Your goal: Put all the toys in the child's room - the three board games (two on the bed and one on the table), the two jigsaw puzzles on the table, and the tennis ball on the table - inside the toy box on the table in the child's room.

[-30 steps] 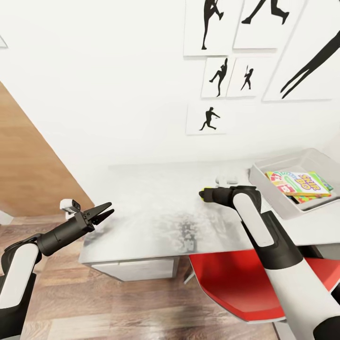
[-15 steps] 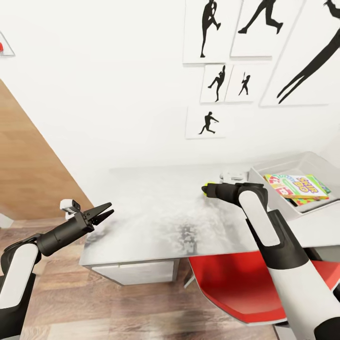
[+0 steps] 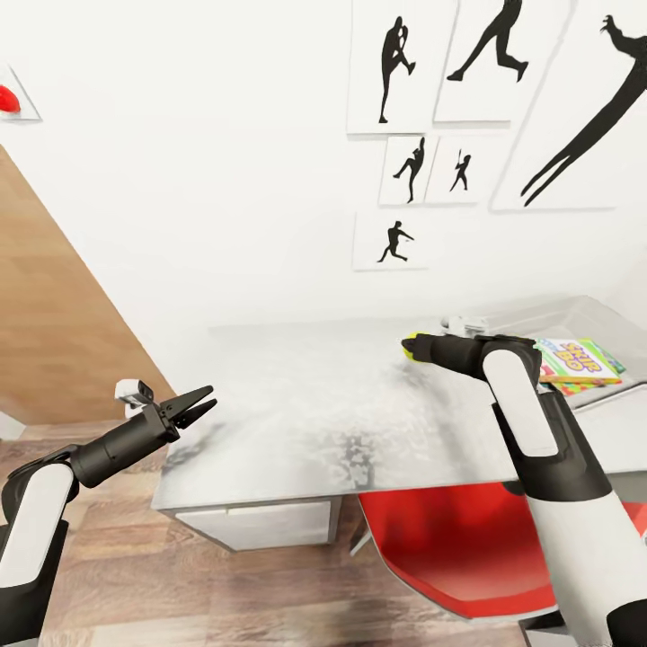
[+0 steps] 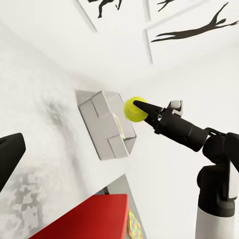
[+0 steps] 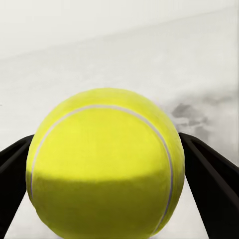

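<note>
Item: tennis ball (image 3: pixel 412 347), clenched in our right hand (image 3: pixel 419 347), off the worktop (image 3: pixel 305 404). Over the last second we saw the ball carried nearer the toy box (image 4: pixel 107 123), where the Skip-Bo game (image 3: pixel 575 358) already lay; release into the box remained. Left hand (image 3: pixel 193 405) hung released, empty, by the worktop's edge.

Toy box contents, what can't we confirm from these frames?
- Toy box, head view: the right arm covers its near end and the frame edge cuts its far side, so a full count is impossible.
- Under the Skip-Bo game: coloured edges of something beneath show, its identity unreadable.
- Left wrist view: toy box seen edge-on, interior too small to read.
- Right wrist view: tennis ball hides whatever lies directly ahead of the right gripper.
</note>
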Tool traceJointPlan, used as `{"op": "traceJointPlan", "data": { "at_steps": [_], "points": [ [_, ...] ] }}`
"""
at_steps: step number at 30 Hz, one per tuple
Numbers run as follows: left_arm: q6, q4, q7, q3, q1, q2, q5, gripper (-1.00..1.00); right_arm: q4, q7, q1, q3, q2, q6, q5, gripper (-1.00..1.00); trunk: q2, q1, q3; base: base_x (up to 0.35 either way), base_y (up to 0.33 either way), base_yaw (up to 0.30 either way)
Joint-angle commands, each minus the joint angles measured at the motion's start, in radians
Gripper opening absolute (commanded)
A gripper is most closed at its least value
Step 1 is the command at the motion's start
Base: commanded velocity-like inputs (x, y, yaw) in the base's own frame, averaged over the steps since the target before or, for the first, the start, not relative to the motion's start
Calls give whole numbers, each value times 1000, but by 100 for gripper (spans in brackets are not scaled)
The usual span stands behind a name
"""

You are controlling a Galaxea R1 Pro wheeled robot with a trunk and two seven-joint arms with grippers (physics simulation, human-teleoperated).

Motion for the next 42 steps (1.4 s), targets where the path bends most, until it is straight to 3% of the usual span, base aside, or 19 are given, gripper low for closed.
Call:
{"op": "traceJointPlan", "data": {
  "at_steps": [1, 6, 12, 27, 38, 42],
  "points": [
    [4, 0, -5, 1, -1, 0, -4, 100, -1, -10, -1, 1, -1, 2, -10, -100, -2, 1, 0, 0, 0, 0],
    [1, 0, -4, 1, 1, -2, -4, 100, -1, 38, -5, -31, -11, 2, -10, -100, -2, 1, 8, 0, 0, 0],
    [0, -1, -4, 0, 2, -3, -4, 100, -1, 55, -13, -43, -24, 2, -10, -100, -2, 1, 18, 0, 0, 0],
    [-2, -3, -3, 0, 3, -3, -5, 100, -2, 64, -19, -68, -45, 2, -10, -100, -2, 1, 40, 0, 0, 0],
    [-2, -5, -1, 0, 7, -3, -6, 100, -1, 64, -18, -116, -50, 2, -10, -100, -2, 1, 44, 0, -105, 0],
    [-3, -5, 0, 0, 9, -3, -7, 100, -1, 65, -18, -133, -63, 2, -10, -100, -2, 1, 45, 0, -235, 0]
  ]
}}
